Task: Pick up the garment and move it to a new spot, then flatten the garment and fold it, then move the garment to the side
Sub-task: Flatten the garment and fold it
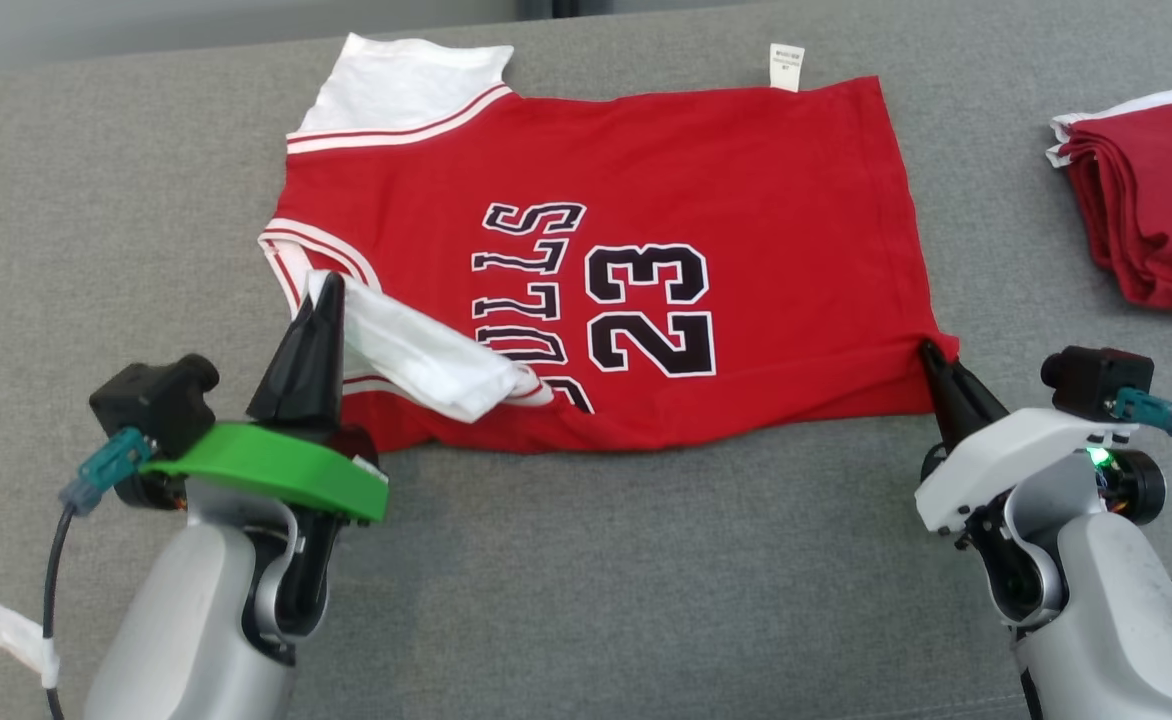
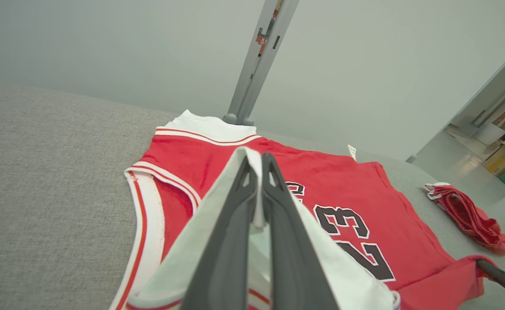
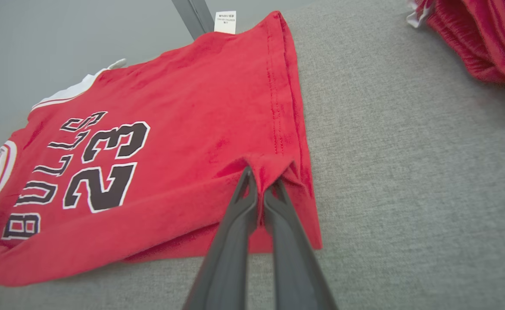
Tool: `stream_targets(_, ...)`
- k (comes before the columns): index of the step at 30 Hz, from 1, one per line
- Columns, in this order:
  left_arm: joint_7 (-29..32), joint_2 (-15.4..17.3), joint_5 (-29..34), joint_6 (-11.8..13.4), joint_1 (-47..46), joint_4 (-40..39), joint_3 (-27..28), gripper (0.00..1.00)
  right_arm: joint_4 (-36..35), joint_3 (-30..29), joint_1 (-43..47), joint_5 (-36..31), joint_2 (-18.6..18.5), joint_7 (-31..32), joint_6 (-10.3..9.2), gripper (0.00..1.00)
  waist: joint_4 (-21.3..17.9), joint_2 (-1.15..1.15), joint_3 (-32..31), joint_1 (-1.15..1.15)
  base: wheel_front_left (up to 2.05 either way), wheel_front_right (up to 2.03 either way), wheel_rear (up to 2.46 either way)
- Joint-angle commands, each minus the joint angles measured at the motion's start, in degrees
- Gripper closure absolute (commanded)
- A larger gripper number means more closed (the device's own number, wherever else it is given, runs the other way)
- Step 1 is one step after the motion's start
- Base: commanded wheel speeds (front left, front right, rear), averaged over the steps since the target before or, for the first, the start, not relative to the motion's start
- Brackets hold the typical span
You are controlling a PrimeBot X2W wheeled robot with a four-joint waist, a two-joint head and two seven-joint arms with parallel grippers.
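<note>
Grey cloth covers the tabletop [image 1: 646,560], and one red jersey [image 1: 746,200] lies spread across the middle of the head view, one white label [image 1: 787,66] at its top edge. Two pincers grip it. The left pincer [image 1: 324,290] is clamped on a white sleeve [image 1: 416,350], raised over the lower left. The right pincer [image 1: 931,352] is clamped on the lower right hem corner. One folded red stack [image 1: 1156,210] sits at upper right, possibly several garments.

A grey cloth-covered counter [image 1: 586,560] fills the scene. On its right edge lies a pile of folded red clothes [image 1: 1161,200] with white trim. Behind the counter a grey post [image 2: 257,60] rises against a pale wall [image 2: 106,43]. Cardboard boxes [image 2: 504,159] stand far off.
</note>
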Motion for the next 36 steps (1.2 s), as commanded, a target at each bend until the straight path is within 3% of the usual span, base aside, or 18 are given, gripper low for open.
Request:
stream_targets(1,-0.66,-0.04,0.95,-0.36,-2.41,1.66,-0.20,1.00,0.90,-0.07,-1.30,-0.28,-0.20,-0.61,-0.03,1.00,-0.83,0.00,1.62,0.00,0.00,0.00,0.00)
stream_targets(12,-5.31,-1.76,3.82,-1.55,-13.23,14.24,-1.37,1.00,7.62,-0.22,-7.93,0.98,-0.19,-4.97,-0.03,0.97,-1.42,0.00,4.73,0.00,0.00,0.00,0.00)
stream_targets(14,-5.87,-2.08,4.02,-1.68,-14.08,15.63,-1.15,1.00,8.66,0.47,-8.76,1.56,-0.18,-5.94,-0.03,0.62,-1.52,0.00,4.94,0.00,0.00,0.00,0.00)
stream_targets(15,-6.05,-2.19,4.13,-1.73,-14.35,16.06,-0.84,1.00,8.80,0.86,-9.09,1.64,-0.19,-6.74,-0.03,0.03,-1.55,0.00,4.99,0.00,0.00,0.00,0.00)
stream_targets(16,-6.39,-2.32,4.21,-1.74,-14.62,16.47,-0.45,0.96,9.15,1.19,-9.52,1.66,-0.20,-7.65,-0.03,0.00,-1.56,0.00,5.03,0.00,0.00,0.00,0.00)
stream_targets(17,-6.38,-2.45,4.35,-1.76,-14.74,16.76,-0.06,0.54,9.26,1.75,-9.91,1.93,-0.19,-8.63,-0.03,0.00,-1.53,0.00,5.03,0.00,0.00,0.00,0.00)
stream_targets(18,-6.57,-2.50,4.48,-1.79,-14.70,16.97,0.18,0.22,9.52,2.04,-10.02,2.15,-0.19,-9.21,-0.03,0.00,-1.51,0.00,4.99,0.00,0.00,0.00,0.00)
stream_targets(19,-6.68,-2.58,4.65,-1.85,-14.62,17.12,0.60,0.00,9.62,2.47,-10.23,2.21,-0.19,-10.19,-0.03,0.00,-1.49,0.00,4.89,0.00,0.00,0.00,0.00)
stream_targets(30,-6.81,-3.16,6.59,-2.35,-7.06,12.48,4.48,0.00,9.11,0.95,-7.62,-3.40,-0.19,-16.48,-0.03,0.00,-0.94,0.00,0.86,0.00,0.00,0.00,0.00)
stream_targets(36,-6.36,-1.48,5.71,-2.54,0.57,10.94,5.07,0.00,6.22,-0.82,-2.84,-7.94,-0.18,-17.84,-0.03,0.00,-0.77,0.00,-3.39,0.00,0.00,0.00,0.00)
